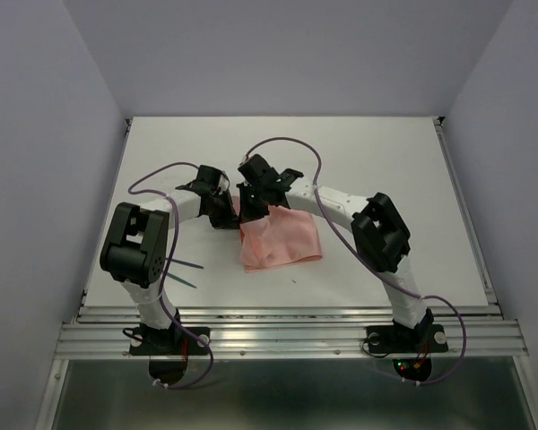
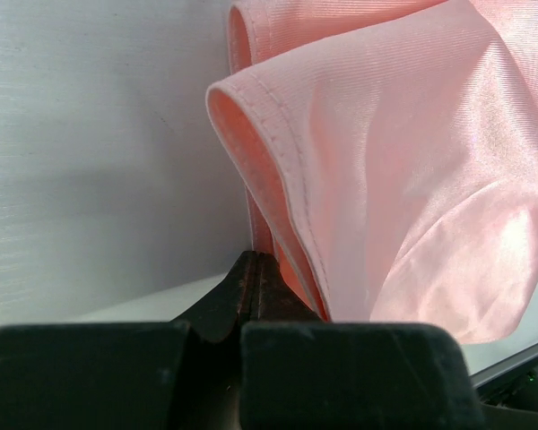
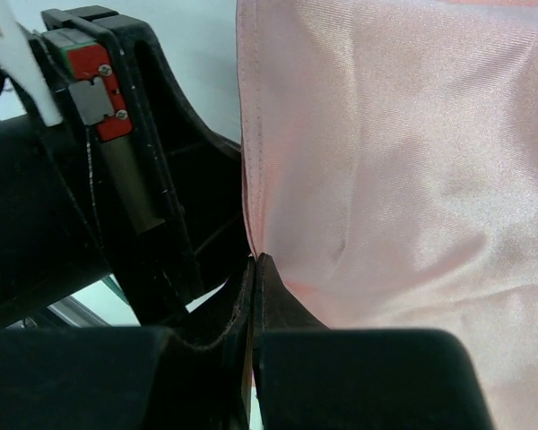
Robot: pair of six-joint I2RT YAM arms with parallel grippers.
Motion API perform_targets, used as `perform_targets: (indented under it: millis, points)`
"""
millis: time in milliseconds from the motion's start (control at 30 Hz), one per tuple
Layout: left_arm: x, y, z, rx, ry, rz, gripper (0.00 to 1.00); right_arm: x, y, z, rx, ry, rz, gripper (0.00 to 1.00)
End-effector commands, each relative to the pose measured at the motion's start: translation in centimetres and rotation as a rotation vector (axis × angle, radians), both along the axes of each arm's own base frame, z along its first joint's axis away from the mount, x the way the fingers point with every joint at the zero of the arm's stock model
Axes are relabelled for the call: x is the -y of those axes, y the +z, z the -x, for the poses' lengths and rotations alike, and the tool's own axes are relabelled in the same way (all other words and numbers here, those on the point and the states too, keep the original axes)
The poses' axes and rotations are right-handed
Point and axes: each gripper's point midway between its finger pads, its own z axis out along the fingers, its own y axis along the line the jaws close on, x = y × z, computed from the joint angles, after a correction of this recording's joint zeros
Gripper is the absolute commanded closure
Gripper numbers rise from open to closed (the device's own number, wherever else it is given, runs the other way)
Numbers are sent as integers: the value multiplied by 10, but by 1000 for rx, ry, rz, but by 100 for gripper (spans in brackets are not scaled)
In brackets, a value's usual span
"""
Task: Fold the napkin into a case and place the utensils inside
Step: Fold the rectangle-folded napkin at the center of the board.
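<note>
Item: napkin, salmon-pink, part-folded, lying mid-bench with its far left corner lifted. Left tool: jaws together, clamped on a doubled hem of the cloth, with two layers curling up above the pinch. Right tool: jaws together, pinching the same cloth at its stitched edge, just beside my left tool; the two nearly touch. Utensils: two thin teal pieces visible, flat on the bench near my left arm, well apart from the napkin and not yet inside anything. Case: not yet formed, by my judgement; the fold is in hand. Risks: both bites are shallow, right at the hem, so a pull with the tools out of step could slip the slick fabric free or drag the lower layers askew. The tools, being so close together, may collide as they carry the edge across. A loose, uneven fold would leave a pouch too slack to keep the utensils in.
</note>
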Motion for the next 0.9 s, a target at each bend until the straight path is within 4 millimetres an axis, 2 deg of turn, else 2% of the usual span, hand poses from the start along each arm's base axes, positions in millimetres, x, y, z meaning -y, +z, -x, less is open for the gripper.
perform_targets:
  millis: [0, 167, 200, 300, 333, 400, 500, 733, 867]
  points:
    - [-14, -5, 23, -50, 6, -73, 100, -18, 17, -8, 44, 16, -54, 99]
    - [-22, 3, 29, -56, 23, -107, 100, -30, 17, -12, 39, 39, -80, 97]
    - [-25, 6, 32, -57, 29, -117, 99, -33, 16, -10, 27, 52, -89, 89]
    - [-30, 9, 34, -62, 41, -140, 97, -37, 16, -8, 9, 68, -100, 82]
    - [-34, 11, 36, -63, 49, -153, 97, -36, 15, -5, 1, 74, -102, 72]
    - [-38, 14, 36, -63, 59, -169, 97, -36, 16, -3, -3, 79, -106, 69]
    - [-47, 24, 33, -45, 86, -187, 96, -33, 19, 1, -9, 87, -111, 60]
    - [-62, 53, 13, 26, 144, -189, 96, -17, 34, 2, 37, 44, -90, 60]
    - [-55, 68, 1, 79, 136, -147, 96, 6, 31, 6, 54, 21, -45, 69]
